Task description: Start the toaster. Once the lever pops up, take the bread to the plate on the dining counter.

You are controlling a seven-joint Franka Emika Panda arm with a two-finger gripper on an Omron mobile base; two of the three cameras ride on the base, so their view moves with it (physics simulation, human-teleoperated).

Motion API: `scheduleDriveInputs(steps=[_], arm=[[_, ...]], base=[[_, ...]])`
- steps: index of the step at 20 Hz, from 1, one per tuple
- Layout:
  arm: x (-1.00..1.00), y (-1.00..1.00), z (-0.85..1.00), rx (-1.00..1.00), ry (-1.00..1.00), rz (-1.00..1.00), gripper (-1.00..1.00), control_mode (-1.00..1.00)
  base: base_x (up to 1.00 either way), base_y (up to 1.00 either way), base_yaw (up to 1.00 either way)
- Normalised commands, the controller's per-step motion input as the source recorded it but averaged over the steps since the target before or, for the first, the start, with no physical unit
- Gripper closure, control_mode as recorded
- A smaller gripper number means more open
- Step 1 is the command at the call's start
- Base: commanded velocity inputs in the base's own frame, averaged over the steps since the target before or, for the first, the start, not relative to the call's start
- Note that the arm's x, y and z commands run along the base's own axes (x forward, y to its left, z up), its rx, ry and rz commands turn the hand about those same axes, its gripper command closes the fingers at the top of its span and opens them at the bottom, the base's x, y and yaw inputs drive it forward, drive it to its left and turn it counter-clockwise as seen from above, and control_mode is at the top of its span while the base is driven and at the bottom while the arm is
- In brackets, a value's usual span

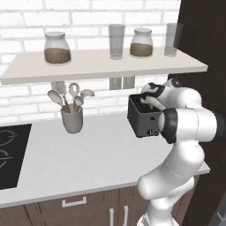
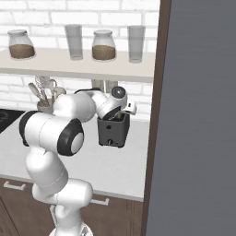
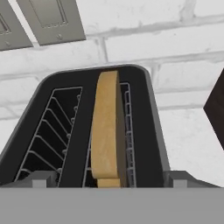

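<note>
Here, claw (image 3: pixel 107 180) wide open, straddling bread (image 3: pixel 106 131)

Black boxy toaster (image 1: pixel 142 119) is sitting near the worktop's (image 1: pixel 88 159) back right corner. Tan bread (image 3: pixel 106 131) is standing upright in 1 of 2 slots, sticking above the top.

Home kitchen, brick wall (image 1: pixel 26 103), hob (image 1: pixel 11 154), utensil cup (image 1: pixel 72 120), shelf jars (image 1: pixel 57 48), toaster (image 1: pixel 142 118)
</note>
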Motion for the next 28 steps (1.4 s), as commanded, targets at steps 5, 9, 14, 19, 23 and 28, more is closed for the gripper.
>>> scheduleDriveInputs(steps=[5,9,14,19,23,28], arm=[[0.1,-0.03,-0.16,0.0,0.0,0.02,-1.0,-1.0],[0.03,-0.02,-0.11,0.0,0.0,0.02,-1.0,-1.0],[0.0,0.02,-0.21,-0.02,0.0,0.0,-1.0,-1.0],[0.0,0.07,-0.12,-0.06,0.0,0.0,-1.0,-1.0],[0.0,0.2,0.0,-0.05,0.0,0.0,-1.0,-1.0],[0.1,0.17,0.0,-0.02,0.0,0.0,-1.0,-1.0]], base=[[0.0,0.0,0.0],[0.0,0.0,0.0],[0.0,0.0,0.0],[0.0,0.0,0.0],[0.0,0.0,0.0],[0.0,0.0,0.0]])
